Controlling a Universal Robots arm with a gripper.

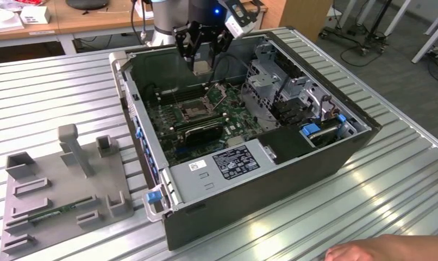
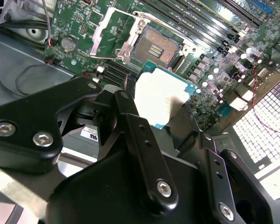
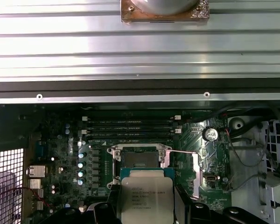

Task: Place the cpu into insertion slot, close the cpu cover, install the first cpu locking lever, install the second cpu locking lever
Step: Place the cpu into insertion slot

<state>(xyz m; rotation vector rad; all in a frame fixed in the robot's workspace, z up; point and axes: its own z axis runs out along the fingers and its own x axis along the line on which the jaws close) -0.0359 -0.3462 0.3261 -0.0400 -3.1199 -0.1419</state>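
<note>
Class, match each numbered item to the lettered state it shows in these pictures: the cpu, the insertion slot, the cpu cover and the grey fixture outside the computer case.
Items:
1. cpu
2. insertion slot
3. cpu cover
4. grey fixture

States:
A. swung open beside the socket
B. lying on the table, at the exterior view's left
C. gripped in the hand above the green board
D. empty and uncovered

Pairs: 1-C, 2-D, 3-A, 4-B
</note>
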